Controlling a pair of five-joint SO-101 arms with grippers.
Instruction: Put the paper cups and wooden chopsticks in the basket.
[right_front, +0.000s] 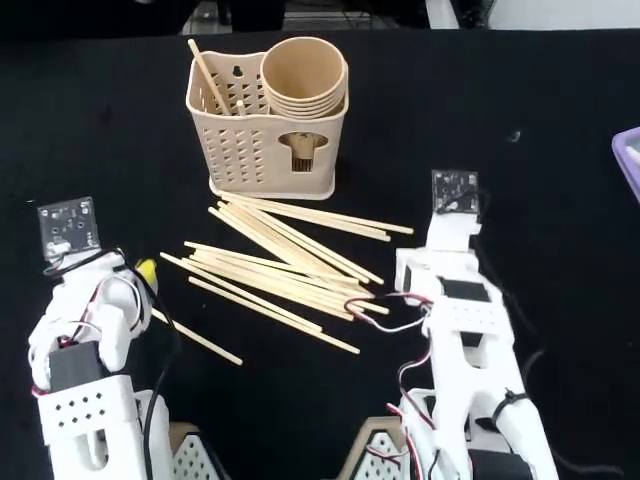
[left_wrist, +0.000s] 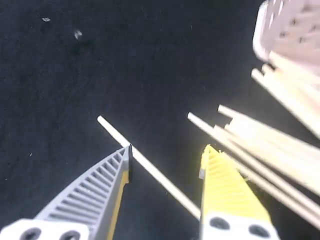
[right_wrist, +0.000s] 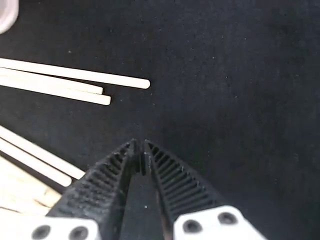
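Straddling the stray chopstick (left_wrist: 160, 177), my left hand (left_wrist: 168, 149) stood partly open, a finger either side. I judged it best to sink lower and close squarely across the stick — the basket (right_front: 262, 160), paper cups (right_front: 303, 70) already inside, sat well ahead. My right hand (right_wrist: 140, 147) was pinched shut, empty.

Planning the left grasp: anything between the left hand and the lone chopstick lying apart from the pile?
Nothing visible. The lone chopstick runs between the fingers of the open left hand; the pile lies close beside the yellow finger, not in between.
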